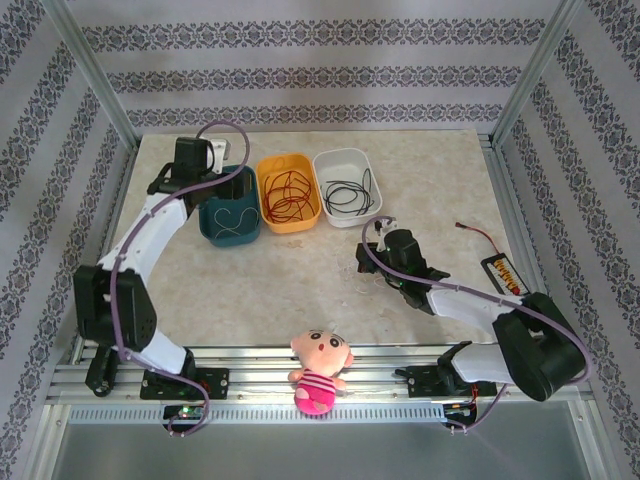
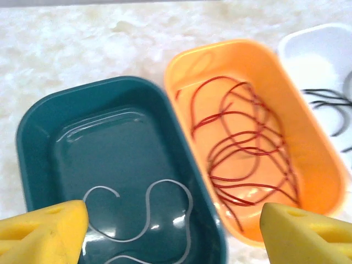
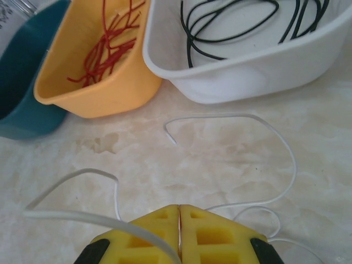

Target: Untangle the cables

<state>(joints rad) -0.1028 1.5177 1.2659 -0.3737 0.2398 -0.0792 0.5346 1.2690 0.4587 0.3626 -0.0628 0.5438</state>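
Cables sorted by colour along the far edge of the tabletop (image 1: 300, 285): a white cable (image 2: 165, 190) in the teal bin (image 2: 33, 126), red cables (image 2: 242, 143) in the orange bin (image 2: 187, 60), black cables (image 3: 220, 38) in the white bin (image 3: 247, 77). My left jaws hang wide open over the teal bin, which I judge a release position. My right jaws are shut low near mid-tabletop among loose white strands (image 3: 286, 148). The right wrist view resolves these; from above they are faint. Whether one is pinched, I cannot tell.
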